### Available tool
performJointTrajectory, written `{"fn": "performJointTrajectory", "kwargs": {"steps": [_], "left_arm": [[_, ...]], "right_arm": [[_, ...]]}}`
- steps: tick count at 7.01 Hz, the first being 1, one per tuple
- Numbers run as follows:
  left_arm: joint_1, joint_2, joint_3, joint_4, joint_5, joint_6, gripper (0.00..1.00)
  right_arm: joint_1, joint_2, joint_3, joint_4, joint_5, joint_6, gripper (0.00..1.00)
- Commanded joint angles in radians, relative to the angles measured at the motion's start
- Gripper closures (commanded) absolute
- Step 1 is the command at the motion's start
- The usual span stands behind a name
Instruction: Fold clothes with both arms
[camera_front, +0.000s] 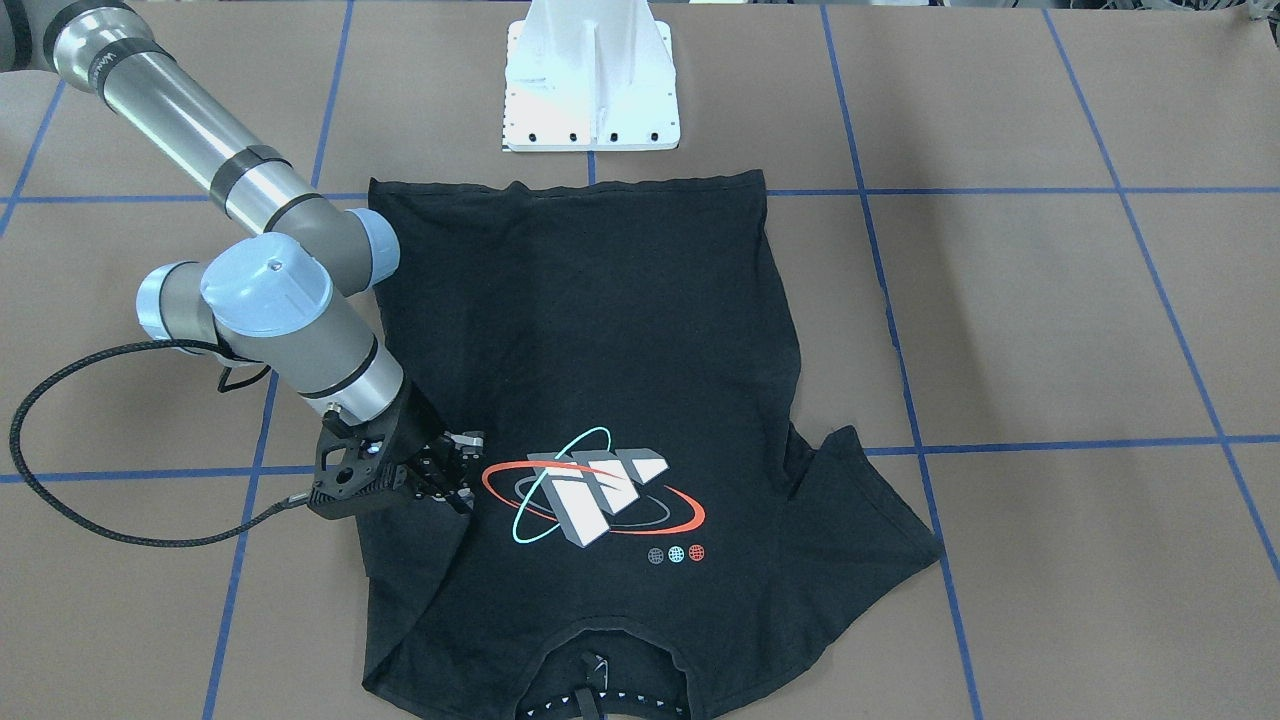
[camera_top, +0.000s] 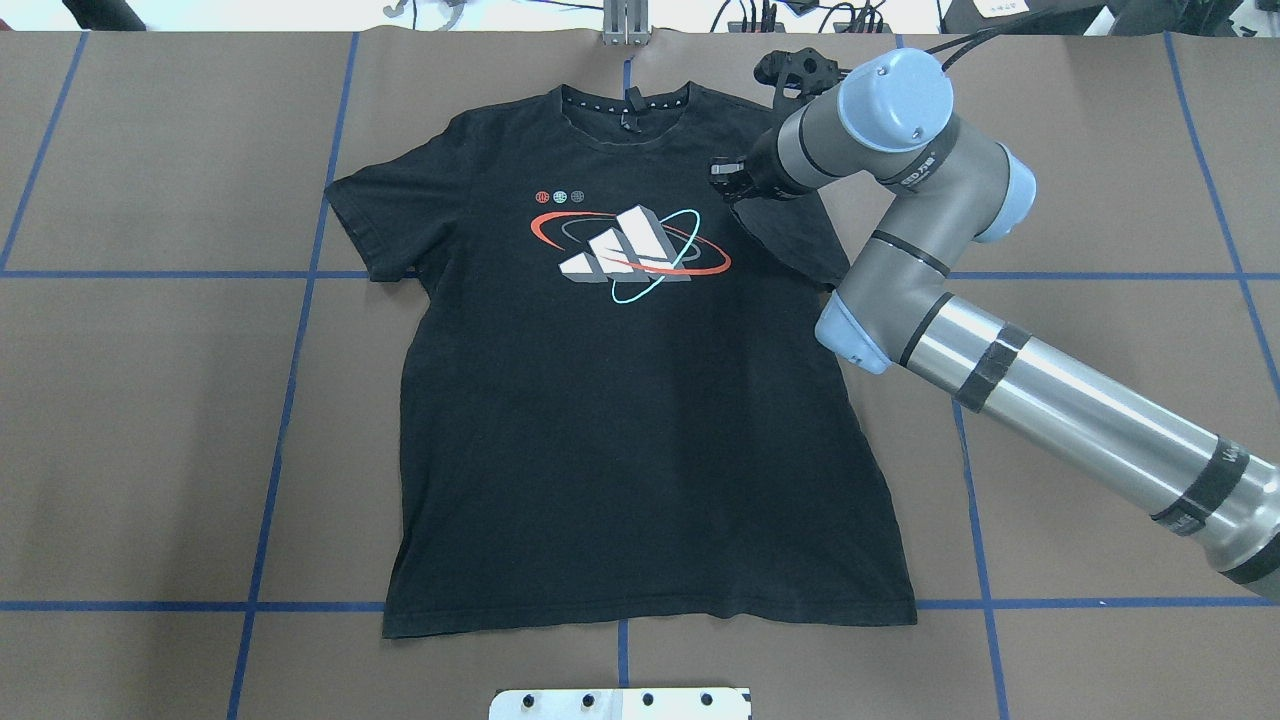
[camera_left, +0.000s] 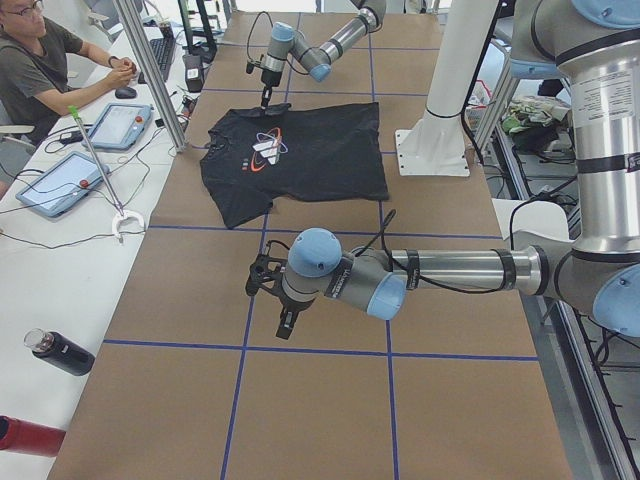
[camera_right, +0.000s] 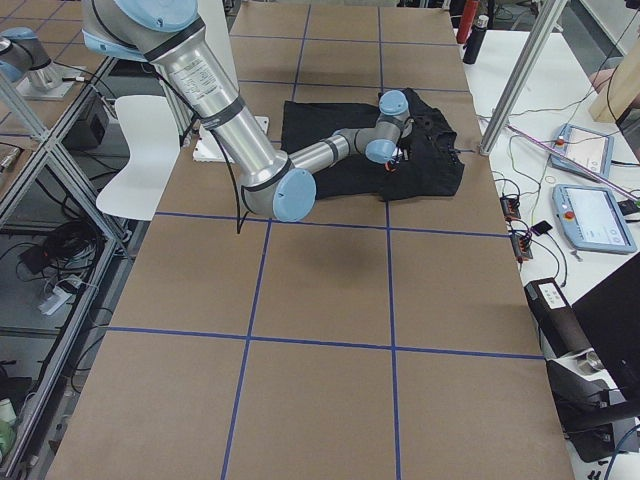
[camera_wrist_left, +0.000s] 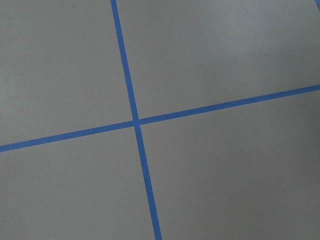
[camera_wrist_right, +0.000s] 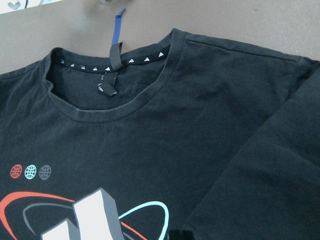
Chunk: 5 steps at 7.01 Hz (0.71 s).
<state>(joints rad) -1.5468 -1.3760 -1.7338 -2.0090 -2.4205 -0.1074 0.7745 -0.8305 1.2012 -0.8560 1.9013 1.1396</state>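
The black T-shirt (camera_top: 620, 420) lies flat, orbit graphic (camera_top: 630, 250) up, collar at the far side from the robot. My right gripper (camera_top: 722, 180) is over the shirt's right shoulder, next to the graphic. It looks shut on the right sleeve (camera_top: 800, 240), which is drawn inward over the chest. In the right wrist view the sleeve's (camera_wrist_right: 270, 165) folded edge runs down to a fingertip (camera_wrist_right: 180, 235). In the front view the right gripper (camera_front: 460, 478) sits left of the graphic. My left gripper (camera_left: 284, 328) hangs over bare table, far from the shirt. It is open.
The white mounting base (camera_front: 590, 90) stands just beyond the shirt's hem. Blue tape lines cross the brown table (camera_wrist_left: 135, 122). A person, tablets (camera_left: 60, 180) and bottles are along the table's operator side. A metal post (camera_left: 150, 70) stands near the collar.
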Motion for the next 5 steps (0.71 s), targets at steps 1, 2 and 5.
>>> {"fn": "performJointTrajectory", "kwargs": {"steps": [1,2,5], "left_arm": [[-0.001,0.000,0.000,-0.001,-0.008,0.000,0.00],[0.000,0.000,0.002,-0.001,-0.008,0.002,0.00],[0.008,-0.015,0.003,0.001,-0.026,0.003,0.00]], "right_arm": [[-0.011,0.092,-0.073,-0.033,-0.041,0.060,1.00],[-0.012,0.102,-0.092,-0.046,-0.047,0.060,1.00],[-0.023,0.134,-0.143,-0.046,-0.094,0.093,1.00]]}}
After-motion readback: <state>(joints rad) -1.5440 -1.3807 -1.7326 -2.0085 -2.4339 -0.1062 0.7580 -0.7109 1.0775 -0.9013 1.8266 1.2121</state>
